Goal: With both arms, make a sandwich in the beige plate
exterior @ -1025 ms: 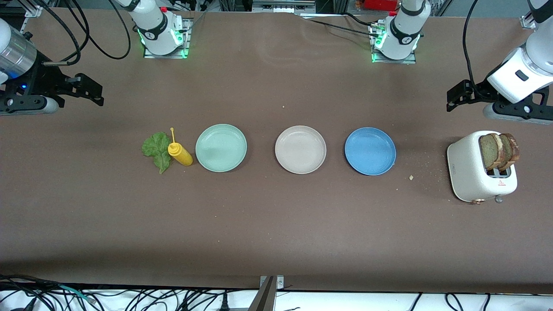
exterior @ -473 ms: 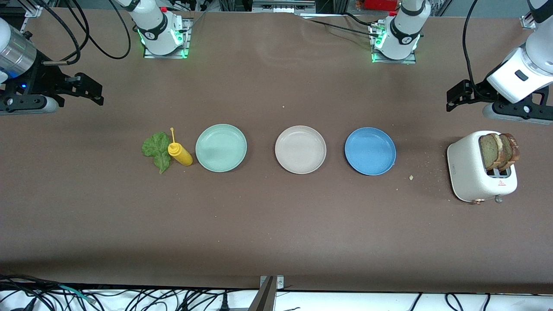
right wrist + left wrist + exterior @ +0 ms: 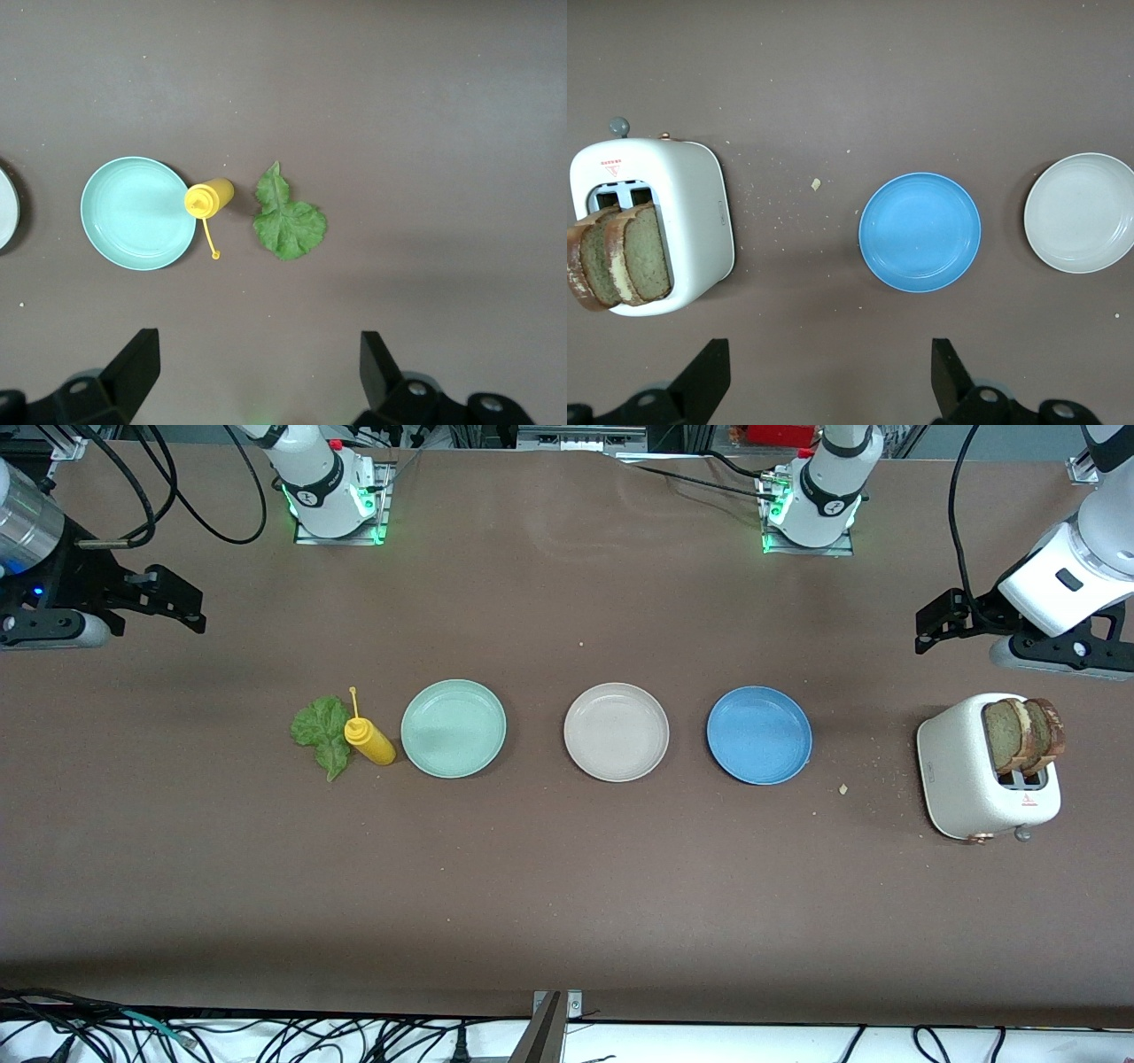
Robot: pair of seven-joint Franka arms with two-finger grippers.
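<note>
Plates sit in a row mid-table: the beige plate (image 3: 616,732) bare in the middle, a mint-green plate (image 3: 453,728) toward the right arm's end, a blue plate (image 3: 758,734) toward the left arm's end, with clear gaps between their rims. Two bread slices (image 3: 1023,734) stand in a white toaster (image 3: 979,775) near the left arm's end. A lettuce leaf (image 3: 322,733) lies just beside a yellow mustard bottle (image 3: 368,740), which nearly touches the mint-green rim. The left gripper (image 3: 828,376) hangs with fingers spread wide and empty, over bare table beside the toaster. The right gripper (image 3: 257,372) hangs likewise spread and empty, over bare table near the leaf. Brown tabletop lies broad and bare between the plates and the front camera.
</note>
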